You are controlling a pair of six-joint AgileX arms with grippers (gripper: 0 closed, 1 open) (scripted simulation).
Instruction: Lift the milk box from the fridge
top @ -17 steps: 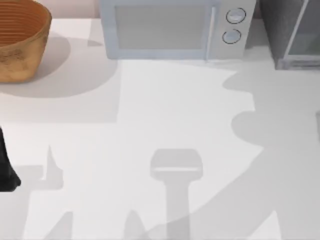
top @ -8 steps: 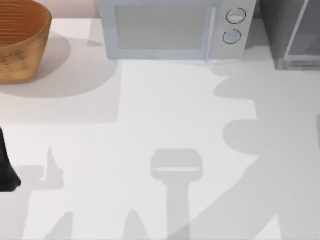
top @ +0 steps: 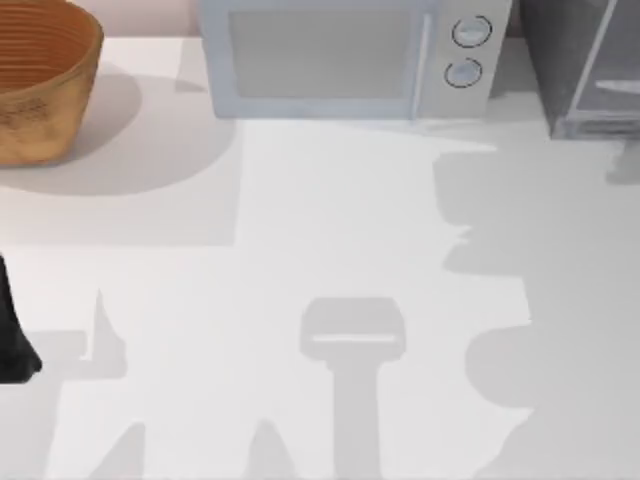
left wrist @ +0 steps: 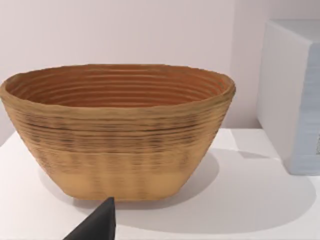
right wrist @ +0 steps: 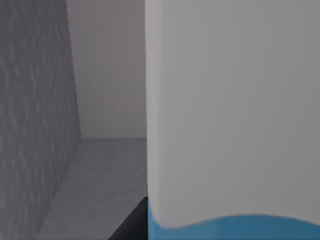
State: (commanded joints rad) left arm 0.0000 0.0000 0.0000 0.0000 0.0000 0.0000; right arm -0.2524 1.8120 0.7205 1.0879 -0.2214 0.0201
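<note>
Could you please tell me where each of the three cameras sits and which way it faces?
Top view: above the table, looking down on basket, microwave and fridge; the left arm is parked at the left edge.
Left wrist view: low, facing the basket; a dark left gripper tip shows.
Right wrist view: inside the fridge, close against the milk box.
Shared: top and left wrist views both show basket and microwave.

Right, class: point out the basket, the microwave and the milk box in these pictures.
Basket (top: 45,85): top view, on its ribbed outer wall.
Microwave (top: 320,60): top view, on its door window.
Milk box (right wrist: 235,115): right wrist view, on its white upper face, above the blue band.
</note>
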